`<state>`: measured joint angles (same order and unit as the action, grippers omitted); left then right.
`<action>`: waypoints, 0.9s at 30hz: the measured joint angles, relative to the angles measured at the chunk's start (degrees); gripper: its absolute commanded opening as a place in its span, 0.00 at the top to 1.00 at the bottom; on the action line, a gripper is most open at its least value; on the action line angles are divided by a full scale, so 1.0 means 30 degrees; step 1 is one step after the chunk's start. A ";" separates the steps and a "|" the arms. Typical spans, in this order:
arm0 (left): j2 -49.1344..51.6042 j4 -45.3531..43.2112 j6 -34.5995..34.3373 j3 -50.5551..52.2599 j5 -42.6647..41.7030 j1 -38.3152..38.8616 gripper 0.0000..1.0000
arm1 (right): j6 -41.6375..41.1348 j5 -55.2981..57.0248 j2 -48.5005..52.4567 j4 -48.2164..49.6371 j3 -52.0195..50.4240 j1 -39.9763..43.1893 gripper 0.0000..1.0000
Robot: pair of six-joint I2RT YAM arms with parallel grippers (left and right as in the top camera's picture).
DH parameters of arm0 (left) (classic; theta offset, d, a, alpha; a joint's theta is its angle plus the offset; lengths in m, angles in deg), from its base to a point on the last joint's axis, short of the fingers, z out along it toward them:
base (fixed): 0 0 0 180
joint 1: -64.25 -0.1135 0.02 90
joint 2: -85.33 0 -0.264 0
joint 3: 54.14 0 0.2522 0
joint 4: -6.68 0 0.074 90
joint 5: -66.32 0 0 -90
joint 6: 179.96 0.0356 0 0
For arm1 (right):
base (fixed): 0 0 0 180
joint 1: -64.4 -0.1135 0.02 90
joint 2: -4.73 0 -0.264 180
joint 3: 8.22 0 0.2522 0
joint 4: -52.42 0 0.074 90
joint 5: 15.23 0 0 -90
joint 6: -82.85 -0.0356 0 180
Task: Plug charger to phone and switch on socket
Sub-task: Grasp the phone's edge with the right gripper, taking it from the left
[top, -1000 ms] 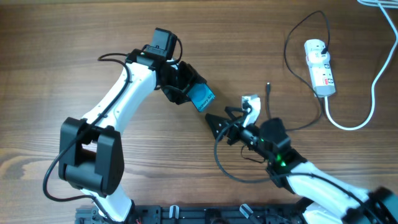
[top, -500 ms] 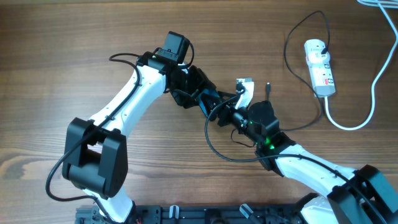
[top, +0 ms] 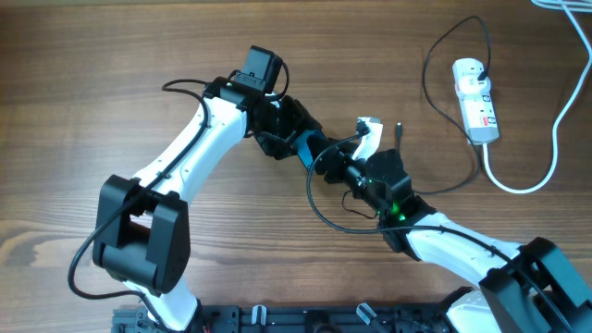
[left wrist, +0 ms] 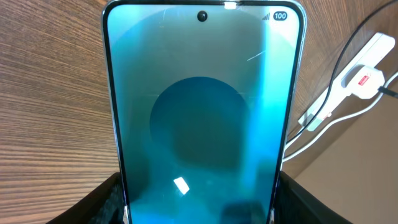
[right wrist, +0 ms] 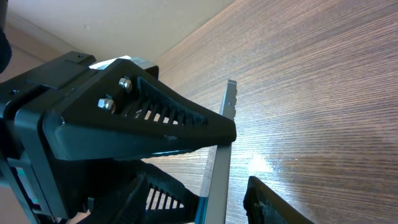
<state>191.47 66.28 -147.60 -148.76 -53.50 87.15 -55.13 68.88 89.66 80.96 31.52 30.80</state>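
Note:
My left gripper (top: 292,137) is shut on the phone (top: 311,148) and holds it off the table at mid-table. The phone's turquoise screen (left wrist: 199,118) fills the left wrist view, with my left fingers (left wrist: 199,214) on its two long edges. My right gripper (top: 326,161) is open and straddles the phone's free end. In the right wrist view the phone shows edge-on (right wrist: 219,155) between my right fingers (right wrist: 225,190), with a gap on one side. The charger's plug tip (top: 399,129) lies on the table. Its thin black cable (top: 430,88) runs to the socket (top: 475,100).
The socket's thick white lead (top: 555,139) loops along the right edge of the table. The socket (left wrist: 367,68) and the black cable (left wrist: 348,53) also show at the upper right of the left wrist view. My two arms meet closely over mid-table.
My left arm carried the phone a little to the right. My right arm moved up-left to meet it and now straddles the phone's end. Little has moved in the last half second.

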 measured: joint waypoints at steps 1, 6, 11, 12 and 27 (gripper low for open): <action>0.0000 -0.0036 -0.0066 0.0000 0.0007 0.0000 0.59 | 0.0000 0.0022 0.0000 0.0000 0.0000 -0.0036 0.49; 0.0000 -0.0029 -0.0197 0.0000 0.0000 0.0000 0.60 | 0.0000 0.0423 0.0000 0.0000 0.0000 -0.0415 0.52; 0.0000 -0.0036 -0.0204 0.0000 -0.0015 0.0000 0.61 | 0.0007 0.0663 0.0109 -0.0007 0.0000 -0.0408 0.54; 0.0000 -0.0036 -0.0204 0.0000 -0.0022 0.0000 0.61 | 0.0007 0.0721 0.0109 0.0000 0.0000 -0.0415 0.54; 0.0000 -0.0160 -0.0204 0.0000 -0.0510 0.0000 0.62 | 0.0000 0.0925 0.0998 0.0816 0.0007 -0.0415 0.63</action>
<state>191.47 65.80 -148.22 -148.76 -55.03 87.15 -55.13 71.66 92.65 83.41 31.54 29.55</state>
